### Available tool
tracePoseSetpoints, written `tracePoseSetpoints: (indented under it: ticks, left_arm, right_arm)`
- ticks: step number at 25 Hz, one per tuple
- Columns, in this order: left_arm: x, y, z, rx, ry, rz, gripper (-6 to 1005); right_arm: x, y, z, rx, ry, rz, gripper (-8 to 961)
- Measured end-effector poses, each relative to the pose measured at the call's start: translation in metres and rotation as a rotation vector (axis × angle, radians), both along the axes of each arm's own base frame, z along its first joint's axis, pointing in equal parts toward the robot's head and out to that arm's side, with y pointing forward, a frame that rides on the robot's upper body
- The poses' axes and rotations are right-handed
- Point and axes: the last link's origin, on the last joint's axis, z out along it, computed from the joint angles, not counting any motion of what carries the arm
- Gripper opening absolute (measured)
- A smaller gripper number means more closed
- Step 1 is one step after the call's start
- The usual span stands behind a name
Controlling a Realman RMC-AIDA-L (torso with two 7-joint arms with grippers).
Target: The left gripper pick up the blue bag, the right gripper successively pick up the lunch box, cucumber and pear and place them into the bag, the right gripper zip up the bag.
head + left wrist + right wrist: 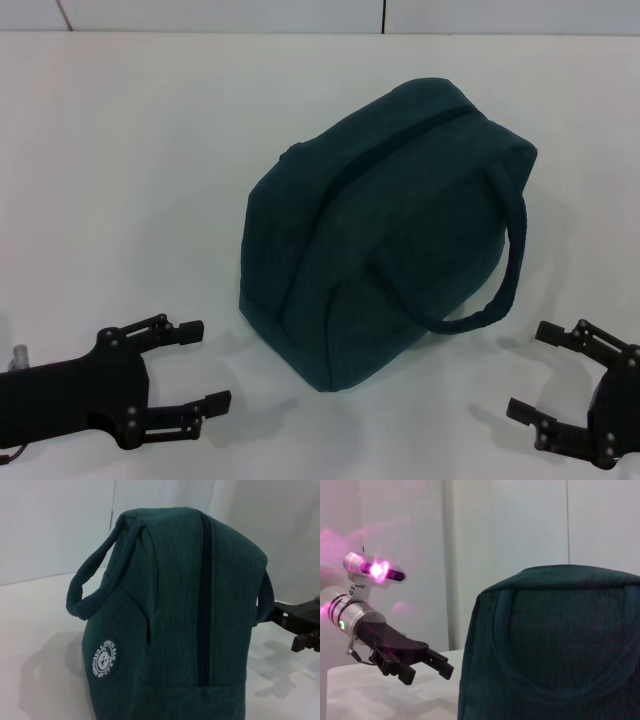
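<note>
The blue bag (385, 250) stands on the white table (120, 170), its top zipper line (205, 605) closed and one loop handle (505, 280) hanging toward my right. A round white logo (103, 661) shows on its end. My left gripper (205, 365) rests low at the bag's near-left, open and empty, a short gap from the fabric. My right gripper (530, 370) sits at the near right, also open and empty, just beyond the handle. The lunch box, cucumber and pear are out of view.
White tabletop surrounds the bag, with a pale wall (300, 15) behind it. In the right wrist view, the left gripper (431, 676) reaches toward the bag (555, 645). In the left wrist view, the right gripper (287, 630) shows past the bag.
</note>
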Motion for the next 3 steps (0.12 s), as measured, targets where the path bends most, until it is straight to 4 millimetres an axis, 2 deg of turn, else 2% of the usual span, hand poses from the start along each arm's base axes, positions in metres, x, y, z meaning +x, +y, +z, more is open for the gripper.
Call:
tracePoseSetpoints:
  ticks: [3]
  left_arm:
    - [-0.0004,0.0012,0.0009,0.008,-0.002,0.004,875]
  right_arm:
    - [-0.0003,-0.0001,-0.0001,-0.001,0.001,0.002,854]
